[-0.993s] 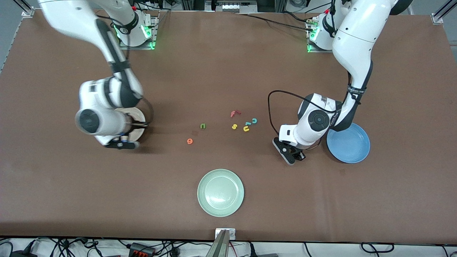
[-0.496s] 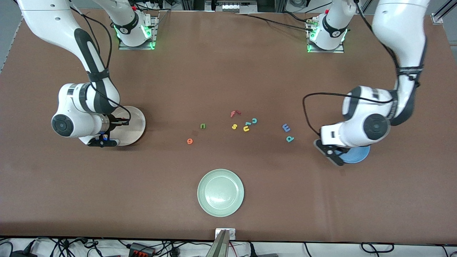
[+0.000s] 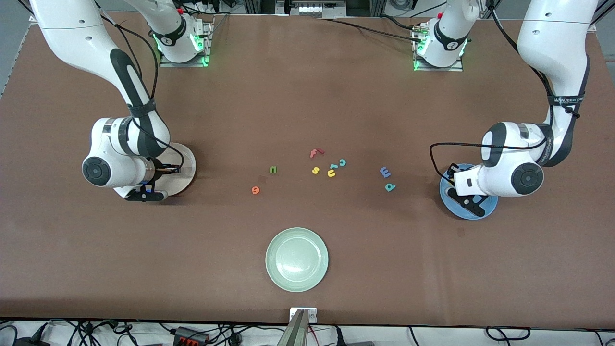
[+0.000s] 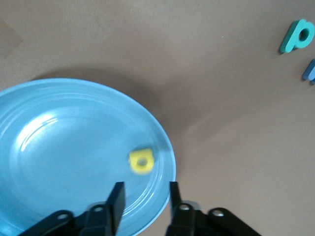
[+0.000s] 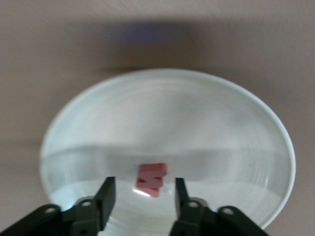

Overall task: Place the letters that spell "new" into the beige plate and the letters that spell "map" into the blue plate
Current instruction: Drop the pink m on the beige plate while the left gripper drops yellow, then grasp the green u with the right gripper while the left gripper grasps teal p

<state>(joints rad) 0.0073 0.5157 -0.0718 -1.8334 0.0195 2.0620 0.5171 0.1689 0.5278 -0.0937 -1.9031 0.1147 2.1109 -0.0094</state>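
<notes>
Wrist views alone reveal yellow a (image 4: 141,161) in blue plate (image 4: 59,147), apparently.

Even overhead light falls on the brown surface (image 3: 307,96), with soft shadows under both arms. The right wrist view is motion-blurred; the beige plate (image 5: 167,113) shows glare. The yellow a (image 4: 141,161) is smeared, the blue plate (image 4: 59,147) glossy
</notes>
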